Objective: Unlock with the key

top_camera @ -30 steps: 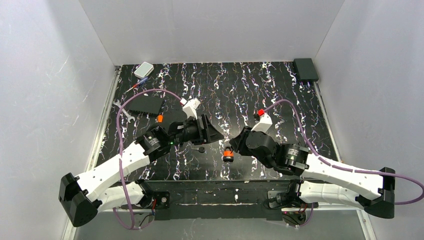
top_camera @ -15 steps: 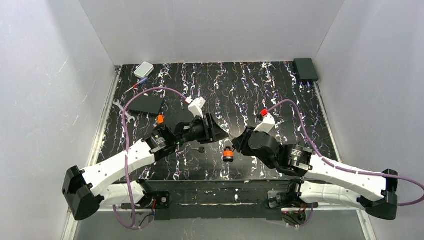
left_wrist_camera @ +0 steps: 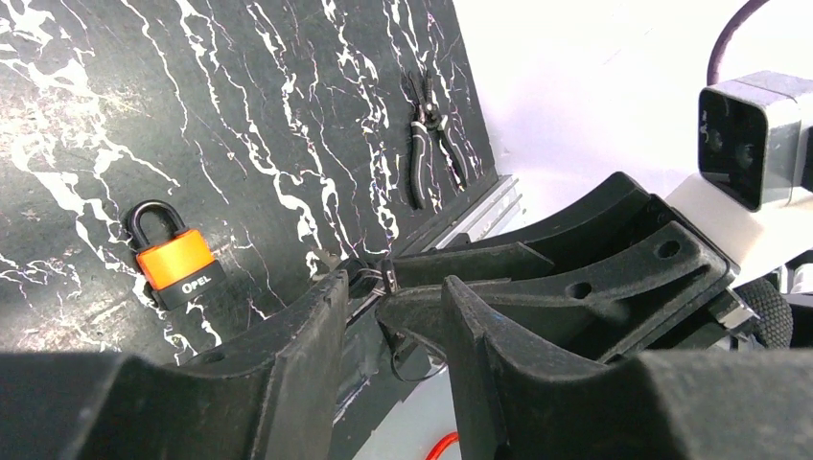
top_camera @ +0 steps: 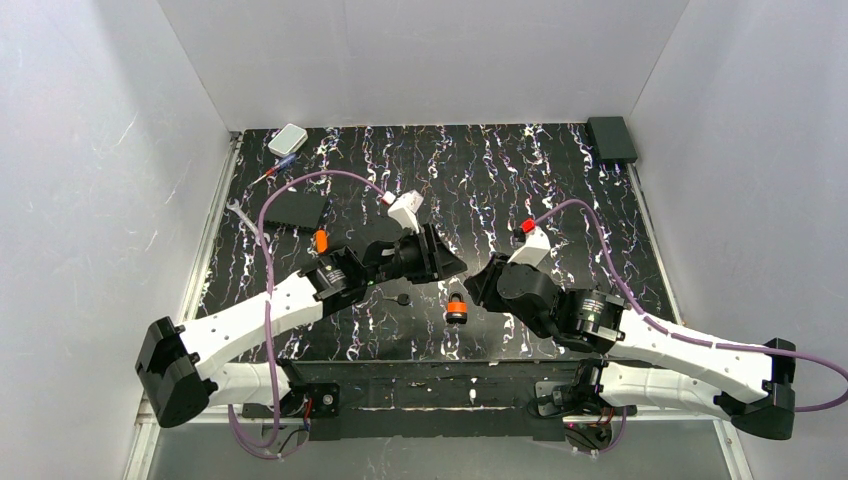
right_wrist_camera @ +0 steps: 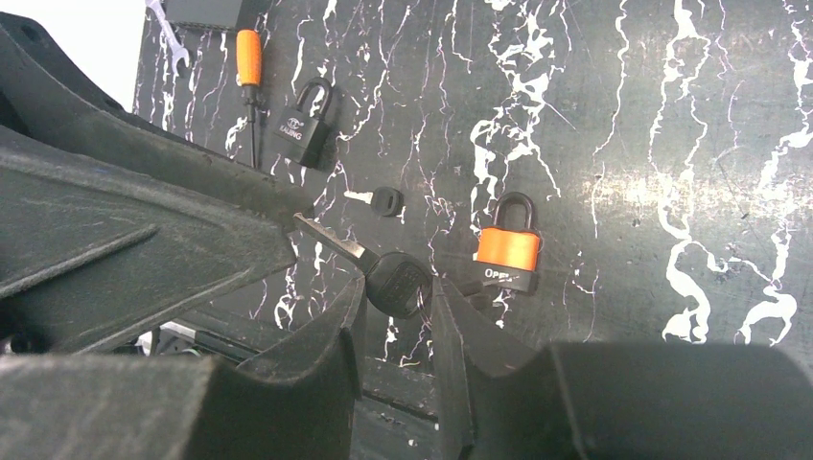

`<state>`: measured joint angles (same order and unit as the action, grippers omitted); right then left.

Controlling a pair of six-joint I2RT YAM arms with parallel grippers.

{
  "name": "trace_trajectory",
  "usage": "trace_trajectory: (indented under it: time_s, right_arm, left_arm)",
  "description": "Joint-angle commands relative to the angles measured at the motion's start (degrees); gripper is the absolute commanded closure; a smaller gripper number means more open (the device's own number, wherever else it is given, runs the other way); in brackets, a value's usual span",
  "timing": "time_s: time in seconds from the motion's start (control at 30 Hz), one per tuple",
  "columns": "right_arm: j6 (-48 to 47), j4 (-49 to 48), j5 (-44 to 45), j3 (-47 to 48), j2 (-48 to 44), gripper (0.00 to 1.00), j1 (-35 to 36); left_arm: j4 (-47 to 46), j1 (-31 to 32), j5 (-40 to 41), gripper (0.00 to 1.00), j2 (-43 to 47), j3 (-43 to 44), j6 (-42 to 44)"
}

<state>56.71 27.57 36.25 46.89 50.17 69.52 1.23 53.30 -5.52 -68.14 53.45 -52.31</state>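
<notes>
My right gripper (right_wrist_camera: 398,287) is shut on the black head of the key (right_wrist_camera: 396,278), held above the table. The key's metal blade points up-left at the tips of my left gripper (top_camera: 452,268). The left gripper (left_wrist_camera: 391,283) stands open, with the key's head, its wire ring and the right gripper's fingers (left_wrist_camera: 575,287) between and just beyond its tips. An orange padlock (top_camera: 456,310) (right_wrist_camera: 506,251) (left_wrist_camera: 173,259) lies on the table just below both grippers. A dark padlock (right_wrist_camera: 309,129) lies farther left. A second small key (top_camera: 402,298) (right_wrist_camera: 385,201) lies on the table.
An orange-handled screwdriver (right_wrist_camera: 249,57) lies next to the dark padlock. Black pliers (left_wrist_camera: 431,144) lie near the table's edge. At the back left are a black box (top_camera: 292,210), a wrench (top_camera: 245,220) and a white box (top_camera: 288,138). Another black box (top_camera: 611,138) sits back right.
My left arm has swung right and brought its gripper up to the right gripper, its jaws narrowing. The right gripper has kept hold of the key, barely moving.
</notes>
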Motion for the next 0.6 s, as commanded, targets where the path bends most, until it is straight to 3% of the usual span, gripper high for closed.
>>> trace_trajectory:
  time_s: [0.0,0.37,0.47,0.57]
  right_arm:
    - [-0.45,-0.22,1.46,-0.58,-1.21,0.99,0.27]
    - [-1.19,-0.59,1.76,-0.58,-1.39,0.99,0.27]
    - [-1.35,-0.67,1.96,-0.58,-1.39,0.99,0.27]
    - [-1.43,-0.73,1.96,-0.58,-1.39,0.99,0.27]
  left_arm:
    - [-0.88,0.53,1.43,0.62,-1.24,2.27,-0.11]
    - [-3.24,1.21,0.12,0.74,-3.40,2.89,-0.16]
    - [-3.25,1.28,-0.10,0.80,-3.74,2.94,-0.16]
    - [-3.22,1.28,-0.36,0.93,-4.01,3.06,-0.09]
